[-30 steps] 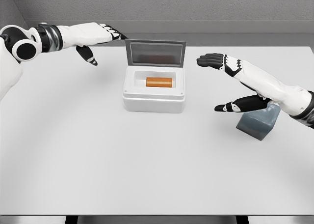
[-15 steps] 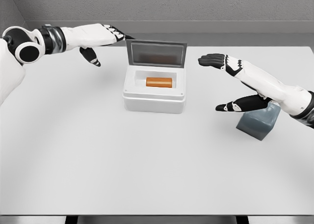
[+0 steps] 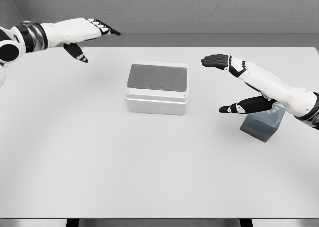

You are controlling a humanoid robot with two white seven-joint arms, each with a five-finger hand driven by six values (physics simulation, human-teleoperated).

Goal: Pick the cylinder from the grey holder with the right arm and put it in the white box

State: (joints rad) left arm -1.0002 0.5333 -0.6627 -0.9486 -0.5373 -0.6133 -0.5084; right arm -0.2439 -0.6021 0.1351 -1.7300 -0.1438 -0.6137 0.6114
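Two white arms hang over a broad white tabletop point(image 3: 149, 162), most of it bare toward the near edge. At its middle sits the white rectangular box point(image 3: 157, 93), its grey lid point(image 3: 157, 77) lying flat and closed, so the cylinder cannot be seen. The right hand point(image 3: 234, 82) hovers between the box and the grey block-shaped holder point(image 3: 261, 125), fingers point(image 3: 212, 61) stretched out flat and thumb spread below, gripping nothing; its forearm crosses above the holder's top. The left hand point(image 3: 87, 35) floats near the far left edge, well apart from the box, fingers extended and empty.
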